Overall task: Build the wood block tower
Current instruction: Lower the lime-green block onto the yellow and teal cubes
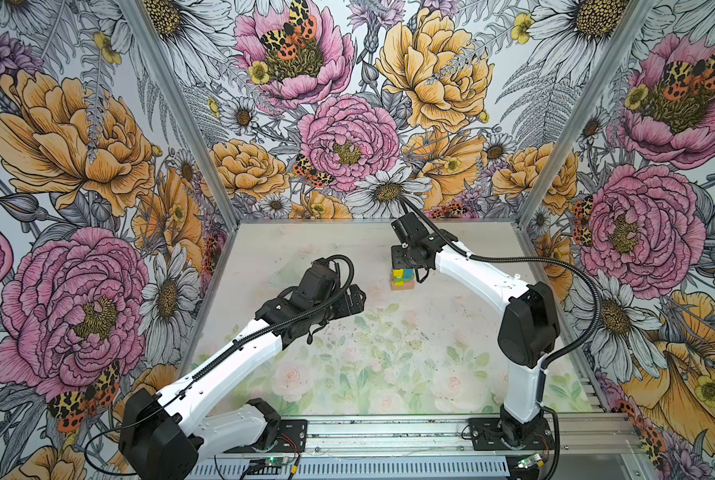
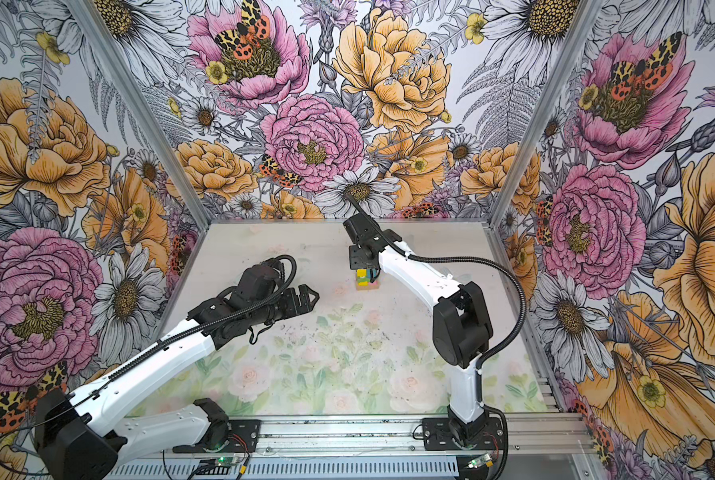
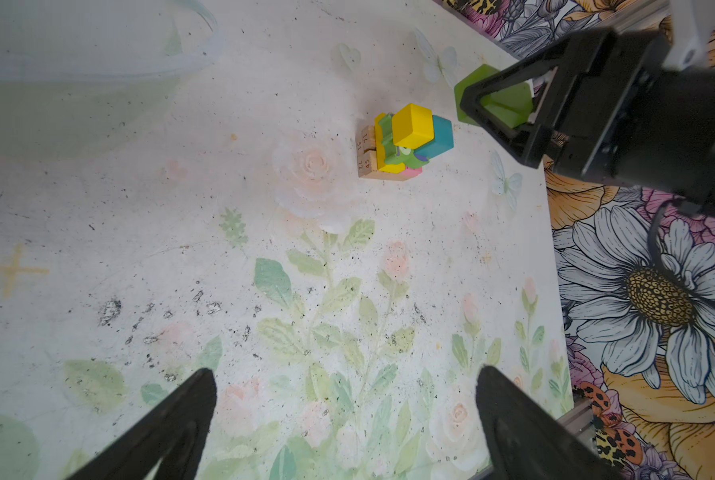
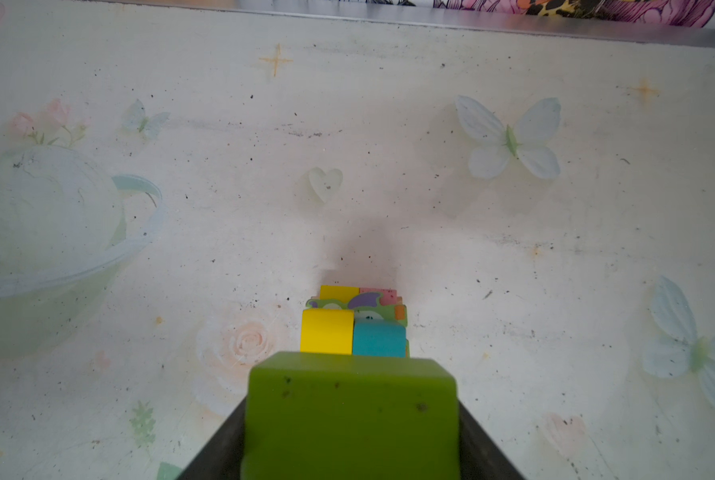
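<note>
right claw [image 3: 498,99] is clamping a lime green wooden block [image 4: 349,415] just above the multicoloured wood block tower [image 1: 401,279] | tower is standing back-centre on the pale floral tabletop [image 1: 389,365], with a yellow cube [image 3: 412,124] and a teal cube [image 3: 441,137] sitting side by side on top | left claw [image 3: 345,374] is gaping wide, gripping nothing, well apart from the tower
</note>
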